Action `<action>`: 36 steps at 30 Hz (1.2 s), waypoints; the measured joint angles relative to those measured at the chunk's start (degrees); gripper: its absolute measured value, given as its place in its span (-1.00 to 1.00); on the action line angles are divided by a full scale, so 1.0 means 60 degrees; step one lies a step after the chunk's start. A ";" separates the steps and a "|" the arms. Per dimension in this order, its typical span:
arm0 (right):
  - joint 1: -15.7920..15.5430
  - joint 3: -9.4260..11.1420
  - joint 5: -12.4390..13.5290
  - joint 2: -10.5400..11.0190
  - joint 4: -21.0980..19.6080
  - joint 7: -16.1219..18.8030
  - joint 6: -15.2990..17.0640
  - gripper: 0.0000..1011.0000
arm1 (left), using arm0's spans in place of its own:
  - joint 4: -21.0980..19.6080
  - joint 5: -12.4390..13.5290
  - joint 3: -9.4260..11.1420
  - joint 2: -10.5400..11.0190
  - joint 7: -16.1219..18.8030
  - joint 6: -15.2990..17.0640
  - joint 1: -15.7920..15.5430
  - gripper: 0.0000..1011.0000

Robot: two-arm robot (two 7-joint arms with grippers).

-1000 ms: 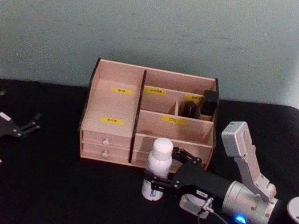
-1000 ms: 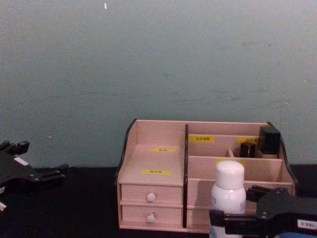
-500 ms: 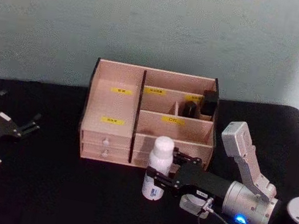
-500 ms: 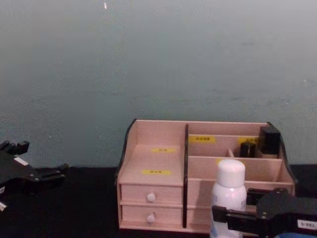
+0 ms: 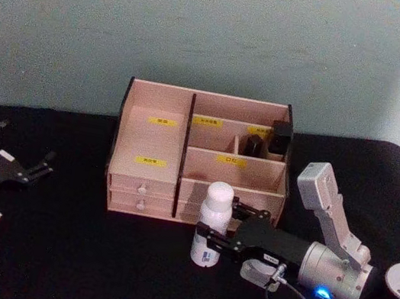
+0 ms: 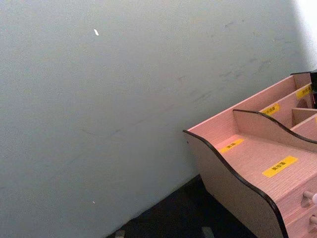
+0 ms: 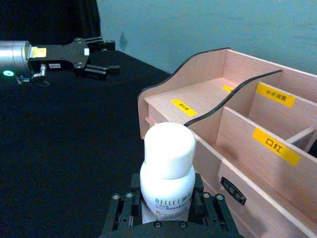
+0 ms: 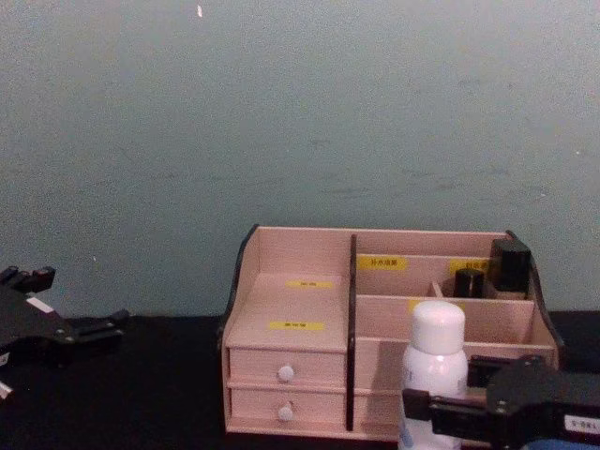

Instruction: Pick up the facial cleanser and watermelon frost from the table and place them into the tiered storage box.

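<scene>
Compared with a second ago, the white plastic bottle (image 5: pixel 211 225) with its rounded white cap sits a touch higher in the chest view (image 8: pixel 436 366), so the lift looks to have only just begun. Whether its base has left the black tablecloth (image 5: pixel 86 269) I cannot tell. It stands upright just in front of the right half of the pinkish wooden tiered storage box (image 5: pixel 155 141), close to the front wall.

Going by its printed label in the right wrist view (image 7: pixel 167 173), I take it for the facial cleanser. The right gripper (image 5: pixel 214 233) is clamped on the middle of its body, one black finger on each side, reaching in low from the right.

Two small dark containers (image 5: pixel 280 139) stand in the rear right compartments; whether either is the watermelon frost I cannot say.

The left gripper (image 5: pixel 34 167) rests well apart at the table's left, fingers spread and empty.

The step in hand is picking up. Next the bottle needs raising clear of the box's front wall, carrying over a free compartment, then lowering upright before release.
</scene>
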 joint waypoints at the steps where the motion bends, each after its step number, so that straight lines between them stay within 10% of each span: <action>1: 0.0000 0.0000 0.0005 0.0013 0.0000 0.0011 -0.0016 0.17 | 0.0000 0.0000 0.0000 0.0000 0.0000 0.0000 0.0000 0.98; 20: 0.0163 0.0407 0.1122 0.0765 -0.1348 0.0218 0.0925 0.17 | 0.0000 0.0000 0.0000 0.0000 -0.0001 0.0000 0.0001 0.98; 36: 0.1621 0.0478 0.0575 -0.0142 -0.0381 -0.0995 0.0388 0.17 | 0.0000 0.0000 0.0000 0.0000 0.0000 0.0000 0.0001 0.98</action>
